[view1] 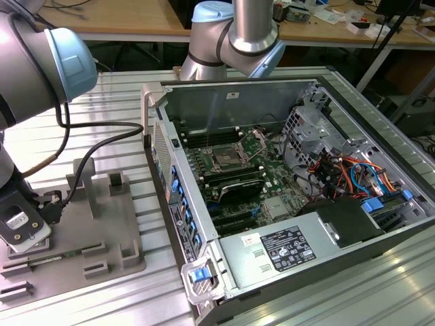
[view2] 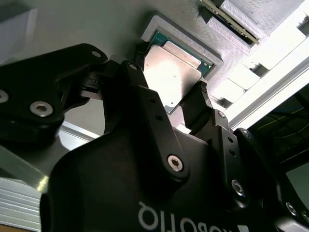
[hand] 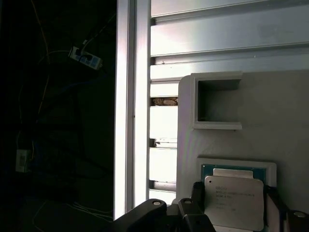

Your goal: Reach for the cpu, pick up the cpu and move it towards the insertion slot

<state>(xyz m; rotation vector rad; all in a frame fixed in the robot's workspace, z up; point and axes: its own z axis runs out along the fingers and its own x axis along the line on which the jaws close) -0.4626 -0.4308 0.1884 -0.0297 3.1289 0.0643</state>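
**Cpu pinched in its nest, well away from the socket**

A ribbed aluminium table (view1: pixel 102 102) carries everything. On the exterior view's right, an open computer case (view1: pixel 231 95) lies on it, motherboard facing up. The grey arm (view1: pixel 251 27) rises behind the case, and another section of it, with a pale blue cap, comes in at the exterior view's left. There it hangs over a grey fixture plate (view1: pixel 102 231) that rests on the table beside the case.

The insertion slot (view1: pixel 228 159) sits near the middle of the motherboard, a silvery frame around a dark centre, with its wire levers raised.

The black pincer (view2: pixel 166 84) is low over the fixture plate. Its fingers (view2: pixel 200 99) press against two opposite edges of the cpu (hand: pixel 234 203), pinching it.

In both wrist views the cpu's silver top faces the cameras. It sits in the raised square nest (hand: pixel 207 169), and its teal circuit board shows past one edge of the metal lid; the chip still appears seated. It is well apart from the insertion slot.

A square pocket (hand: pixel 217 104) in the plate lies near the nest.
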